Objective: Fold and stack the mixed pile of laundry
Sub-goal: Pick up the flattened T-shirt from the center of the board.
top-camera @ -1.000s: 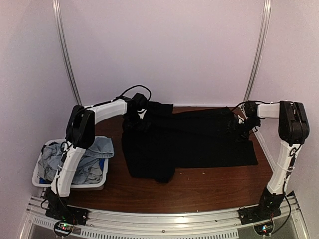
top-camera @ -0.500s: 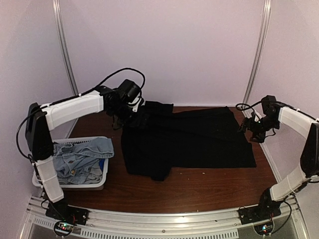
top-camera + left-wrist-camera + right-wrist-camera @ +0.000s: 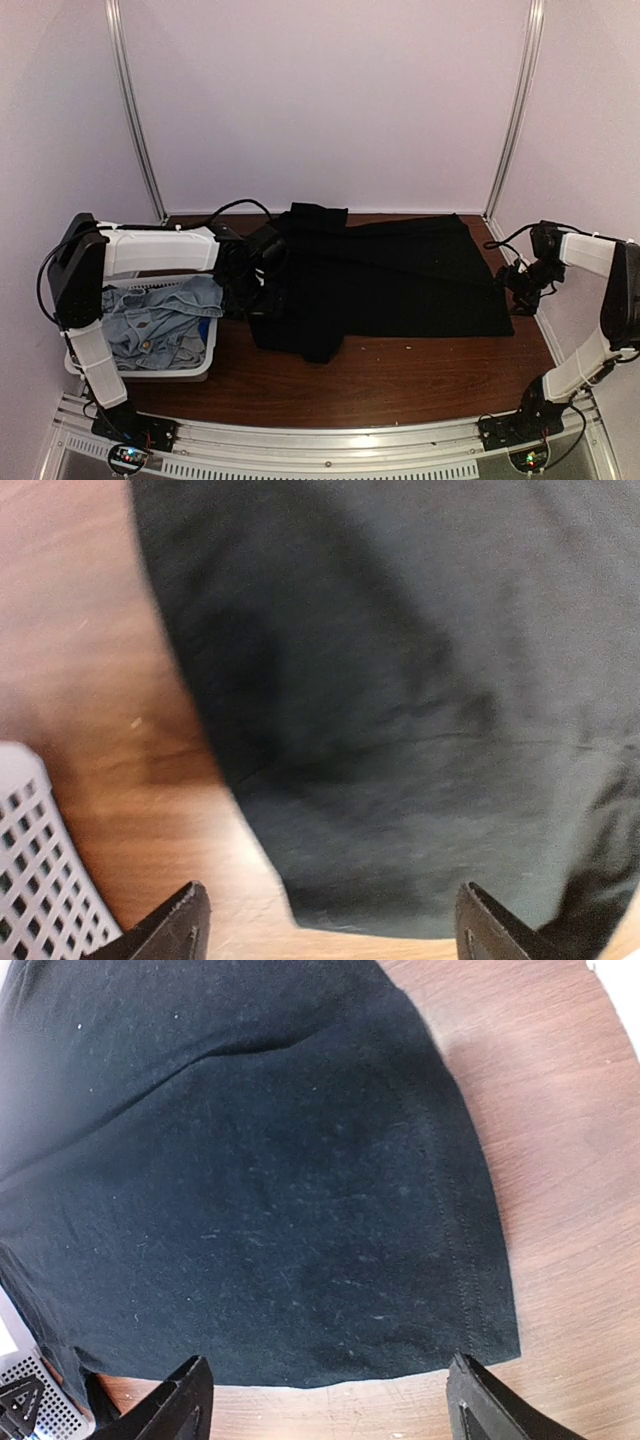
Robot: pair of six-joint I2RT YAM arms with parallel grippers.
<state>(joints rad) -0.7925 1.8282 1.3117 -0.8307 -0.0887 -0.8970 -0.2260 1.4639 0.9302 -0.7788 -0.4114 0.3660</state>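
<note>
The black shirt [image 3: 400,680] fills most of the view, its blurred edge curving over the brown table [image 3: 80,630] — white perforated basket [image 3: 40,880] at lower left — with the left gripper [image 3: 335,935] spread wide, empty.

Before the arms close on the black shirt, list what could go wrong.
The black shirt lies rumpled under the left fingers; a pinch may take extra layers and skew the fold.
The white basket sits close beside them, denim piece spilling over its rim; a sweep could snag it.
The right fingers hover at the shirt's corner hem; a shallow grip may slip.
</note>
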